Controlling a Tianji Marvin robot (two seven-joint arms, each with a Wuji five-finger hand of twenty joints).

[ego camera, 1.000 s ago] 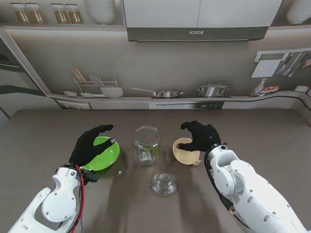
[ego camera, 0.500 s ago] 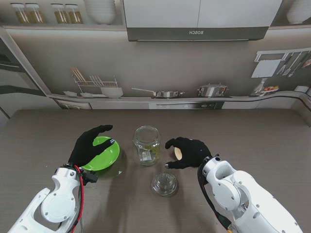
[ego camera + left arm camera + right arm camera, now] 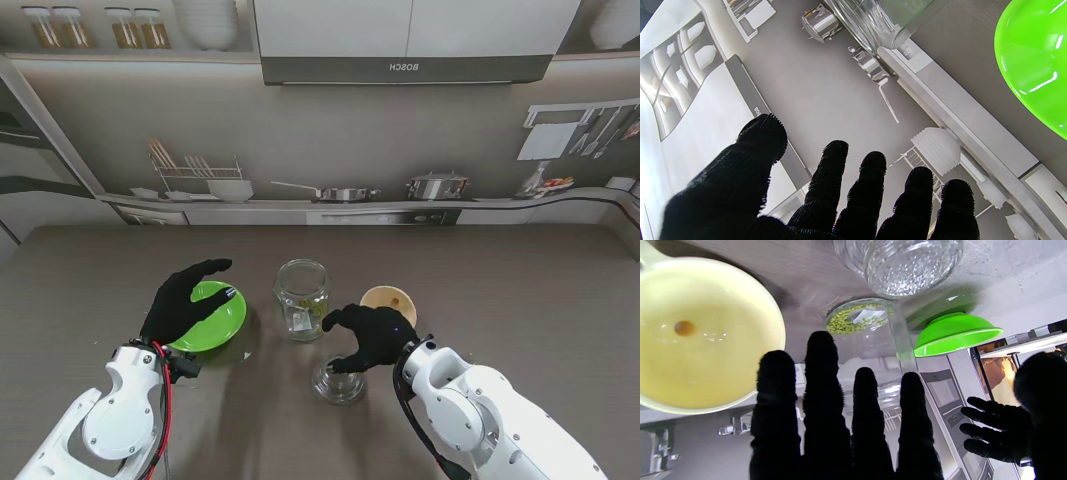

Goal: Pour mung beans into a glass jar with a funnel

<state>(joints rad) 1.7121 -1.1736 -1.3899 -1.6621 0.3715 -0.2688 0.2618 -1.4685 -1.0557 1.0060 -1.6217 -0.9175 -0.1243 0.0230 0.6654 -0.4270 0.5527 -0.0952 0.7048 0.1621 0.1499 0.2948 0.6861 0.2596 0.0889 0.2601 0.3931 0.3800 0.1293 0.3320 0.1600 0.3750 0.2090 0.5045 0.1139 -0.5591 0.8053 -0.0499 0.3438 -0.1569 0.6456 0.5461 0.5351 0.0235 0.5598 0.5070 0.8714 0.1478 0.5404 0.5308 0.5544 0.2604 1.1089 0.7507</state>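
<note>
Jar (image 3: pixel 302 297): upright mid-table, thin layer of beans (image 3: pixel 843 320) inside | funnel (image 3: pixel 388 300): right of jar, on table | lid (image 3: pixel 337 381): nearer to me | right hand (image 3: pixel 368 337): fingers spread, holding nothing, above lid | left hand (image 3: pixel 183 300): fingers apart, empty, over green bowl (image 3: pixel 212 318).

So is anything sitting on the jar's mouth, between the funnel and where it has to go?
Nothing visible does. The glass jar stands open; its lid lies on the table nearer to me, under the right hand. The funnel rests just right of the jar.
</note>
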